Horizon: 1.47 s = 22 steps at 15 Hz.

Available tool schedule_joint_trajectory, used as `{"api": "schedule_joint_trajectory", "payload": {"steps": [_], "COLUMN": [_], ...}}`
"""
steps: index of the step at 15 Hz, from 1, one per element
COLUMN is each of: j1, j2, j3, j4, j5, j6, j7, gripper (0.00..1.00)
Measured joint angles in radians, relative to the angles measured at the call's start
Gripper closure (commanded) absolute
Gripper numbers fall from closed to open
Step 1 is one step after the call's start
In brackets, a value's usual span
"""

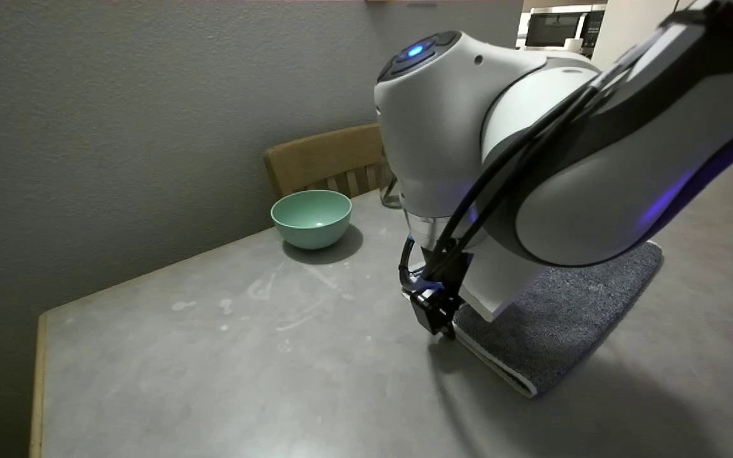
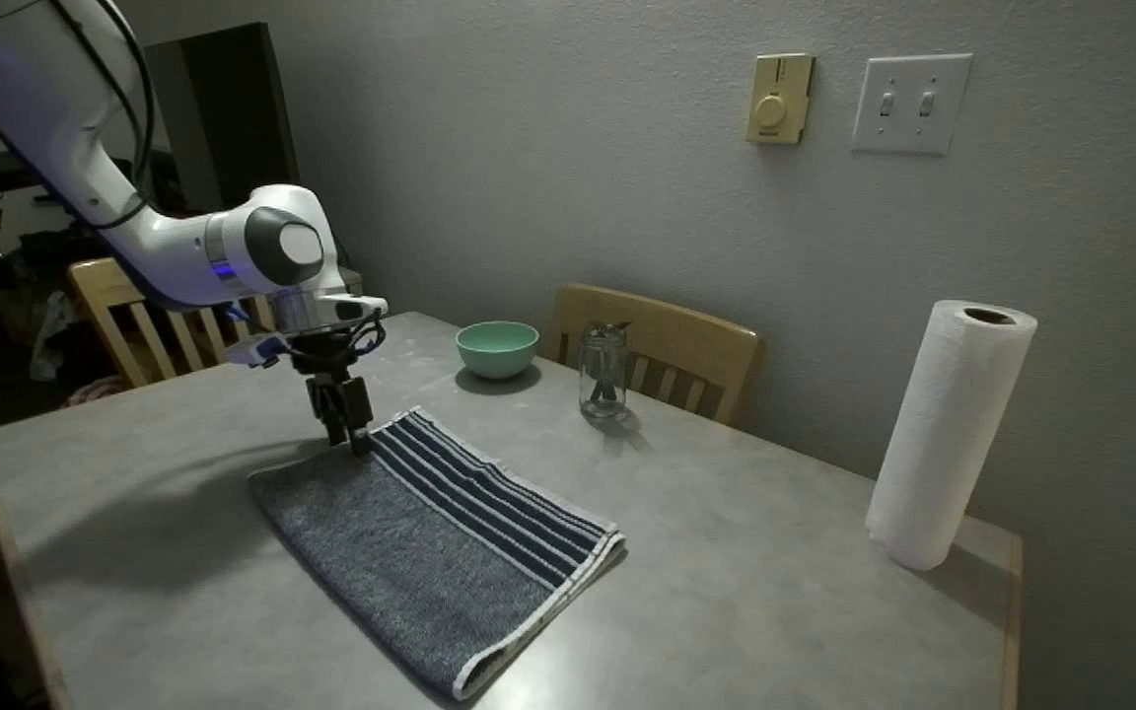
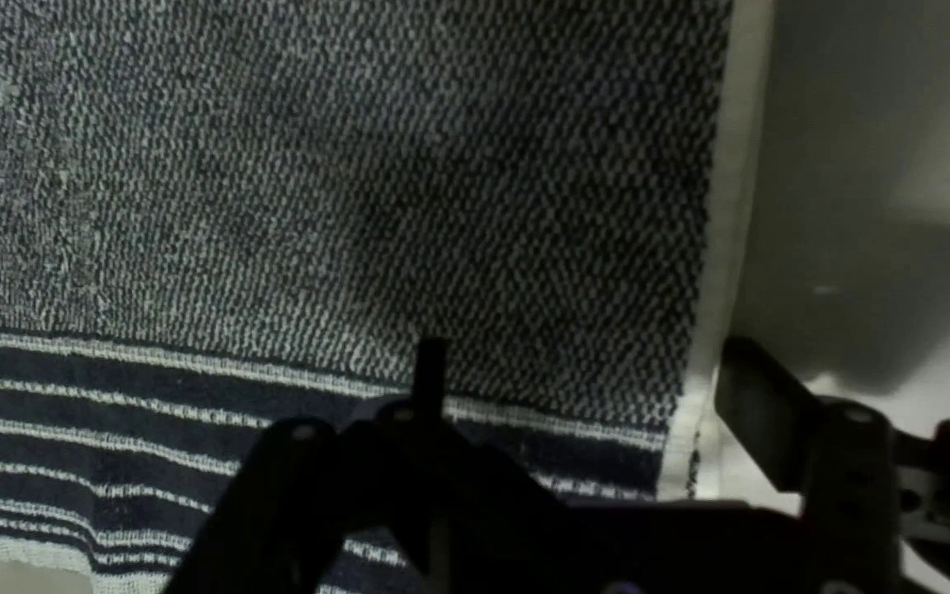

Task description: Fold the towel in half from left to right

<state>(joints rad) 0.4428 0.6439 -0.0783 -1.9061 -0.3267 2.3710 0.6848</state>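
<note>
- Robotiq gripper (image 3: 587, 363) is held, in the wrist view, with its two fingers parted wide and nothing gripped. The pale hem of the one towel (image 3: 318, 181) is straddled: one finger is placed over the weave, the other just past the edge, over the grey tabletop (image 3: 879, 124). Whether the towel is touched cannot be told.
- Dark grey looped pile is shown there, bordered in the lower part by a band of thin, light woven stripes.
- In an exterior view, the fingertips are set at a corner of the towel, which is partly covered by the single white arm (image 1: 443, 133). Wide room is offered by the tabletop toward its wood-trimmed edge.
- Well apart from the towel, one round, smooth teal bowl (image 1: 312, 236) is seen near the wall (image 1: 118, 127); one wooden chair (image 1: 325, 156) is placed behind it.
- In an exterior view, the towel is shown as a folded rectangle lying on the tabletop, its hem doubled at the near end. Space is left between it and one clear jar (image 2: 603, 406), and more before one white paper towel roll (image 2: 953, 434), stood on end.
- Two slatted wooden chairs (image 2: 100, 286) and one thermostat (image 2: 780, 99) are counted.
</note>
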Motion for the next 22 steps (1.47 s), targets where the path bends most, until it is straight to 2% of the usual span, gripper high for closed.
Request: {"api": "schedule_joint_trajectory", "payload": {"steps": [7, 14, 22], "j1": [0.009, -0.005, -0.145], "j2": [0.001, 0.003, -0.014], "j3": [-0.002, 0.013, 0.193], "j4": [0.007, 0.008, 0.007], "j5": [-0.004, 0.003, 0.206], "j6": [-0.003, -0.012, 0.113], "j7": [0.014, -0.017, -0.432], "gripper": [0.98, 0.98, 0.98]}}
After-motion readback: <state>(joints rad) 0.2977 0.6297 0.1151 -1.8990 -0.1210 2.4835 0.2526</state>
